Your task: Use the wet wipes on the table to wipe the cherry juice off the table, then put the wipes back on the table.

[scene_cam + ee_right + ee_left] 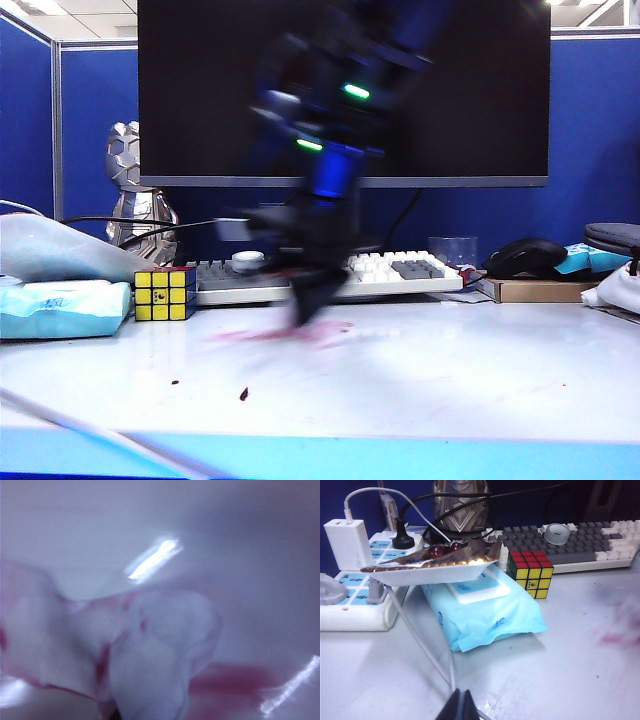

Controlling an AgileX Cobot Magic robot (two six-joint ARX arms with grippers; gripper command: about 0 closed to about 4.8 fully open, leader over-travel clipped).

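Closest to the right wrist camera is the wet wipes (pixel 150 655) wad, white stained pink and red, filling the lower part of that view and pressed down on the glossy white bench (pixel 100 530). The right claw (pixel 312 300) itself is hidden behind the wad there; in the exterior view it shows as a dark blurred shape, tip down on the bench in front of the keyboard (pixel 400 270). Its fingers are drawn together, and the wad sits right at their tip, so it appears clamped on the wipes. Beside the wad a streak of cherry juice (pixel 230 680) smears the surface; from outside the same magenta smear (pixel 285 333) lies around the claw's tip, and small dark red specks (pixel 243 394) sit nearer the light blue front edge.

The left claw (pixel 461 705) is held well above the bench at the left side, its dark fingers pressed together with nothing between them. A white cable (pixel 420 645) runs just past it. Further out lies a pale blue soft packet (pixel 490 615), with a puzzle cube (pixel 531 573) just beside it. A shallow dish (pixel 440 565) holding dark cherries (pixel 445 549) sits above the packet, and a white power strip (pixel 350 605) with a charger stands beyond. Pink blur of juice shows at the far side of this view.
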